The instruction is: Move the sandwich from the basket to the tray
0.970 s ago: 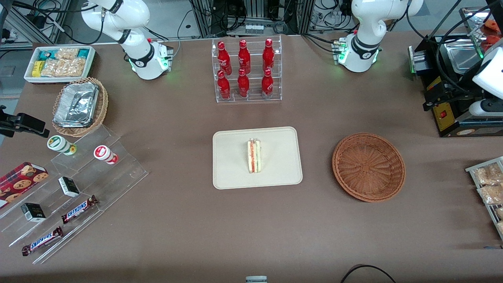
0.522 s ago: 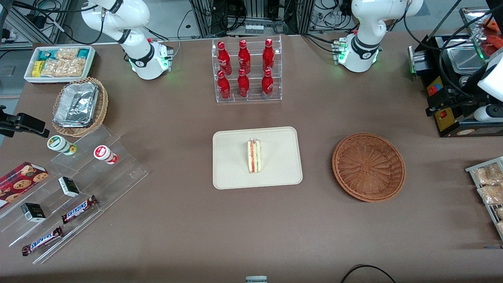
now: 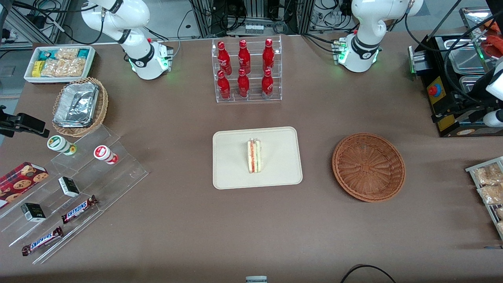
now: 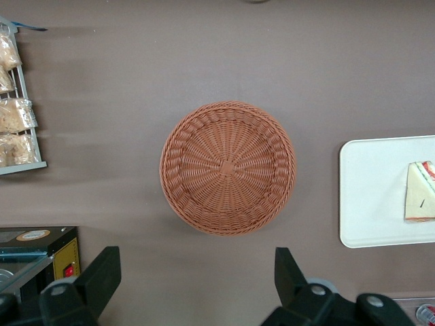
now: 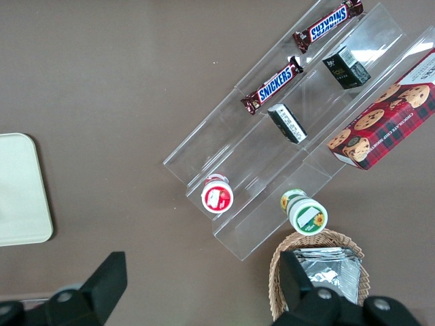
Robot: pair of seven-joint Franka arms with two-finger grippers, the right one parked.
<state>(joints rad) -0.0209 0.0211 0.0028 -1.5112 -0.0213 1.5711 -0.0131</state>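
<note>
The sandwich (image 3: pixel 254 156), a pale wedge with red and green filling, lies on the cream tray (image 3: pixel 232 173) at the table's middle. It also shows in the left wrist view (image 4: pixel 420 201) on the tray (image 4: pixel 370 197). The round reddish-brown basket (image 3: pixel 368 167) beside the tray, toward the working arm's end, is empty; the wrist view looks straight down on it (image 4: pixel 228 166). My left gripper (image 4: pixel 194 278) is open and empty, its fingers (image 4: pixel 102 272) wide apart, high above bare table beside the basket. In the front view the arm's hand (image 3: pixel 458 112) shows at the picture's edge.
A clear rack of red bottles (image 3: pixel 245 70) stands farther back than the tray. A black box with a red button (image 3: pixel 444 102) and a rack of snack packets (image 3: pixel 487 184) lie near the working arm. A tan basket of foil trays (image 3: pixel 78 106) and snack steps lie toward the parked arm.
The left arm's hand has drifted outward toward the working arm's end of the table, uncovering the red button on the black box. Sandwich, tray and basket have not moved.
</note>
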